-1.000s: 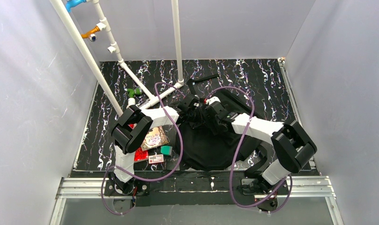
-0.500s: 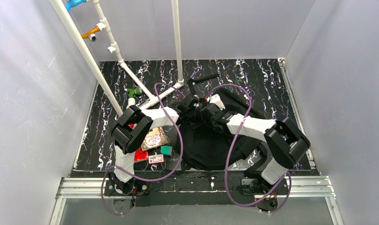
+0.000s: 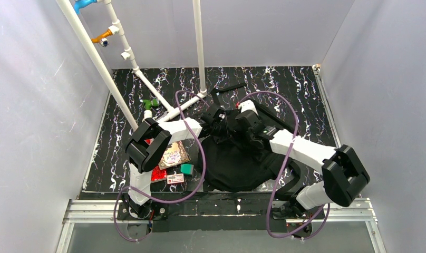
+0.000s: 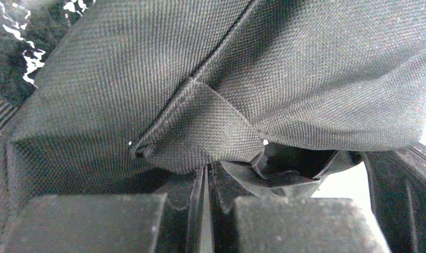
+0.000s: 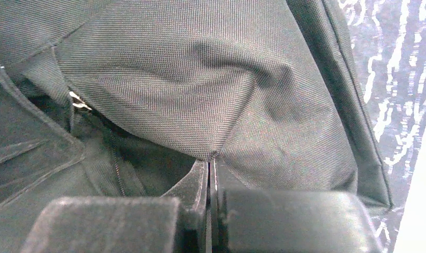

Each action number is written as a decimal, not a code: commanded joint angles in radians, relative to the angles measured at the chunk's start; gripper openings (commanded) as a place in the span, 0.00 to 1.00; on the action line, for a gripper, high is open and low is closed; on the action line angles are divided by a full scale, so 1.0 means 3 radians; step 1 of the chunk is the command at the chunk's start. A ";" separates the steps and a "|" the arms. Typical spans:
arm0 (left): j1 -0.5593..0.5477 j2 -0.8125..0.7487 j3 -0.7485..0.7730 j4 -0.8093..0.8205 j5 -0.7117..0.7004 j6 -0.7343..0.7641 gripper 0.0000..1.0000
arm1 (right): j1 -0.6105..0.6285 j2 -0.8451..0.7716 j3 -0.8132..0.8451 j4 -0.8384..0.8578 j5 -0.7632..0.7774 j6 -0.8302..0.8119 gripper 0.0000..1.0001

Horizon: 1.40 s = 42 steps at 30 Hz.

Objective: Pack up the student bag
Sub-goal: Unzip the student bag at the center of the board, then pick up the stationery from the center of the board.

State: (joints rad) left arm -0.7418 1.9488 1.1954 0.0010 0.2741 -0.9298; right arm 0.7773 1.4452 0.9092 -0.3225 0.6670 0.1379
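Overhead, the student bag (image 3: 229, 166) sprawls black across the middle of the table (image 3: 300, 87), closer to the arm bases than to the far wall, and both arms meet over its far edge. The left arm (image 3: 171, 130) comes in from the left with its elbow folded high. The right arm (image 3: 300, 148) stretches long and low from the near right corner, and purple cables loop above each. That view hides the grip itself behind the wrists. The left wrist camera settles it: the left jaws are pressed together on a fold of the bag's weave beside a seam, with a dark opening and a line of zipper (image 4: 327, 157) just to the right. On the right wrist camera, the right jaws are likewise clamped on a peaked tuck of the fabric. There a small silver zipper pull (image 5: 77, 101) glints at the left, and the bag's side edge runs down against marbled table on the right. For room, bare table runs right of the bag to the wall. On the far side a black strap (image 3: 229, 87) trails toward the white pipe frame (image 3: 147, 87). The left is tight: a booklet (image 3: 174, 155), a green block (image 3: 186, 169), a red packet (image 3: 158, 174) and a white card (image 3: 175, 178) bunch under the left elbow, just beside the bag.
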 commanded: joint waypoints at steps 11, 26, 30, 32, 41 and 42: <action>0.0106 -0.1110 0.0162 -0.1251 0.0094 0.1046 0.82 | -0.0622 -0.0255 -0.0049 0.0209 -0.0765 0.0100 0.01; 0.0128 -0.2619 -0.1318 -0.1920 -0.0980 0.1091 0.94 | -0.0699 -0.0240 0.0168 -0.0006 -0.1295 -0.0051 0.01; 0.0073 -0.2383 -0.1371 -0.1918 -0.1227 0.1199 0.95 | -0.0704 -0.0249 0.0172 -0.0018 -0.1313 -0.0073 0.01; 0.0066 -0.2246 -0.1363 -0.1940 -0.1317 0.1230 0.95 | -0.0704 -0.0259 0.0164 -0.0029 -0.1301 -0.0075 0.01; -0.0067 -0.1774 -0.1243 -0.1900 -0.1524 0.1125 0.81 | -0.0704 -0.0320 0.0111 -0.0009 -0.1362 -0.0067 0.01; -0.0093 -0.1734 -0.1233 -0.1900 -0.1529 0.1099 0.78 | -0.0704 -0.0325 0.0109 -0.0004 -0.1364 -0.0066 0.01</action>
State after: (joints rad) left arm -0.7494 1.3968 0.7864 -0.5552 -0.1230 -0.5819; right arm 0.5686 1.3815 0.9089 -0.3454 0.2863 0.1257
